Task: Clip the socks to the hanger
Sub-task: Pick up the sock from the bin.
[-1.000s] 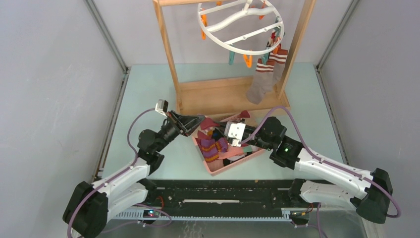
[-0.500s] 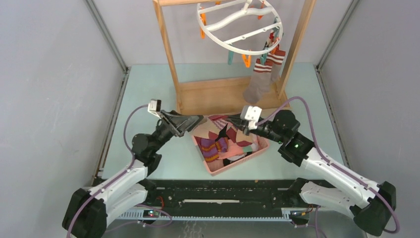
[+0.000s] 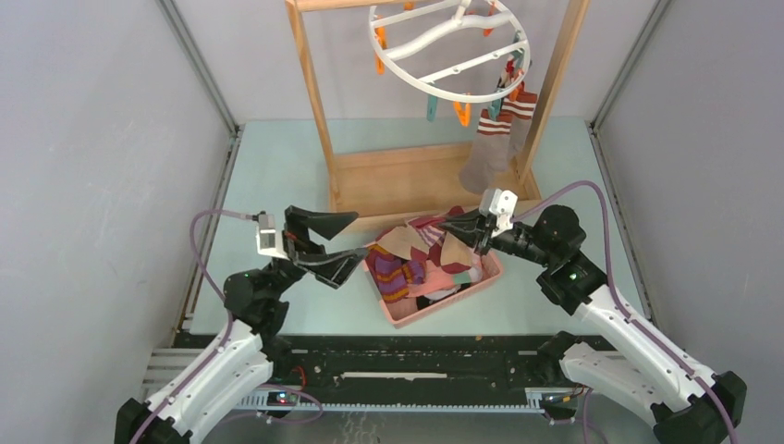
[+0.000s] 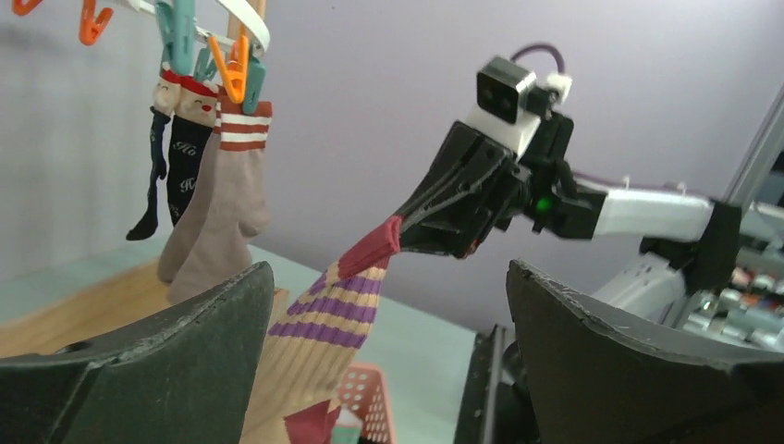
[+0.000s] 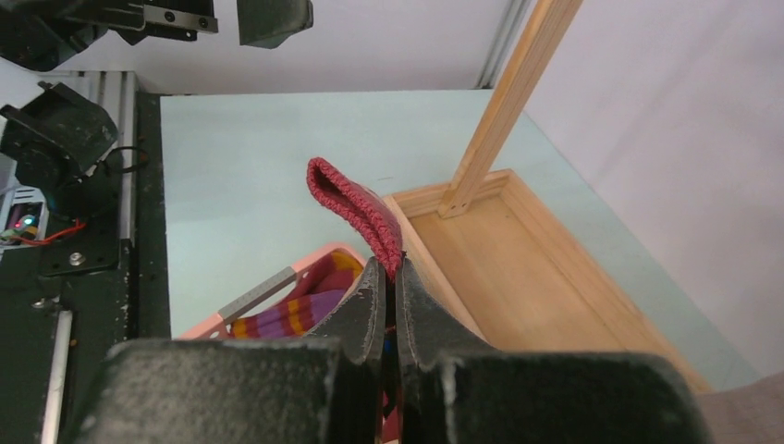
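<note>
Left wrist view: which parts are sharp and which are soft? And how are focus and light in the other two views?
Left wrist view: the striped sock and the right gripper are sharp; the near fingers of the left gripper are dark and slightly soft. Right wrist view: the sock's red cuff is sharp, the shut fingers blurred. Top external view: even light, no glare.

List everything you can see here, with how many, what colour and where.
table: one, pale green
wooden rack: one, back of table
hanger: one, white ring, hanging in the wooden rack
clips: several, orange and teal, along the hanger's rim
hung socks: about four, tan-grey and navy, clipped at the hanger's right
basket: one, pink, mid-table
loose socks: several, mixed colours, in the basket
striped sock: one, cream-purple, maroon cuff, dangling above the basket
left gripper: black, open, left of basket
right gripper: black, shut on the striped sock's cuff
</note>
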Robot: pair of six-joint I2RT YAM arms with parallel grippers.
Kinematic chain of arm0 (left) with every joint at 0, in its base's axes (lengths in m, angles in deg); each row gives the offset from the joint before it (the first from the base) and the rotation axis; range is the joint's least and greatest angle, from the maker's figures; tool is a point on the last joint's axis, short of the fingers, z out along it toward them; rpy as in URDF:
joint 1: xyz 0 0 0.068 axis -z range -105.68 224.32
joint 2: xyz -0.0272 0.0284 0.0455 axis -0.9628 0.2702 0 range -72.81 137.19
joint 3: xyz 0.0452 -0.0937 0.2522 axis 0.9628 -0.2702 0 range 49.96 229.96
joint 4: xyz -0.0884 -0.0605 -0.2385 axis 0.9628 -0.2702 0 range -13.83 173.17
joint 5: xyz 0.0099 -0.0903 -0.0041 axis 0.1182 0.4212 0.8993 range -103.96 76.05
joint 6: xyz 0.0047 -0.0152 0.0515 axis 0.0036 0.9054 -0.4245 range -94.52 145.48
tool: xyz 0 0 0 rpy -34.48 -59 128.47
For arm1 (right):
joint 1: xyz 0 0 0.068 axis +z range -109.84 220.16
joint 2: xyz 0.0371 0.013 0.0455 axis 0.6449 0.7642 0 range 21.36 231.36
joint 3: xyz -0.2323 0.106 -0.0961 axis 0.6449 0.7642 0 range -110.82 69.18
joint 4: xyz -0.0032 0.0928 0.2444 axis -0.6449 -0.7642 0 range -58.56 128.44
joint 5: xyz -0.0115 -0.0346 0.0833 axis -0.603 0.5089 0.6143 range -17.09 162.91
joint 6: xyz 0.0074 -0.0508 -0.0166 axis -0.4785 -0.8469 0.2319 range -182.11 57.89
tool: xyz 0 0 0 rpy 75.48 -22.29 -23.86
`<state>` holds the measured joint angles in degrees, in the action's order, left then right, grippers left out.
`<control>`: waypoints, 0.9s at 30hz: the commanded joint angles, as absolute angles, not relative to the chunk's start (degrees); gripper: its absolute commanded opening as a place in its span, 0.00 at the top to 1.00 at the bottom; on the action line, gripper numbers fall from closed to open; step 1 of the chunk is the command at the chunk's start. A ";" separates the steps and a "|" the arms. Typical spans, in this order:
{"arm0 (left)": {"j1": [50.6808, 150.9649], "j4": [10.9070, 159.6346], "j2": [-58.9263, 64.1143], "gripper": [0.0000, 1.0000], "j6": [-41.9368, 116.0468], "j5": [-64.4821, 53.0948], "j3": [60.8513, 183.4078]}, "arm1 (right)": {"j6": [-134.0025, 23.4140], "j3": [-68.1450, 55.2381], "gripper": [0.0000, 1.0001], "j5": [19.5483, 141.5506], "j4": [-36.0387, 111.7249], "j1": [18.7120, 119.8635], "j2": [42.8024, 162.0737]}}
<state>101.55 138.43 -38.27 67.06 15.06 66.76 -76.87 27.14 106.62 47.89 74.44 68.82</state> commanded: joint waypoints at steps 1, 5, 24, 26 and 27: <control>104.89 137.19 -38.06 0.00 49.09 18.81 66.62 | -73.33 26.92 1.00 109.85 48.40 73.13 67.92; 110.66 130.17 -36.12 0.00 33.04 17.84 69.24 | -72.43 26.90 1.00 110.26 48.59 72.86 67.66; 113.37 128.06 -19.03 0.19 24.01 21.51 83.50 | -70.61 26.90 1.00 113.50 47.89 72.94 67.58; 113.35 129.71 -17.22 0.24 26.96 23.46 84.48 | -70.63 26.85 1.00 113.51 47.71 72.97 67.46; 113.35 130.84 -16.46 0.26 29.08 24.24 84.84 | -70.57 26.90 1.00 113.59 47.65 73.03 67.49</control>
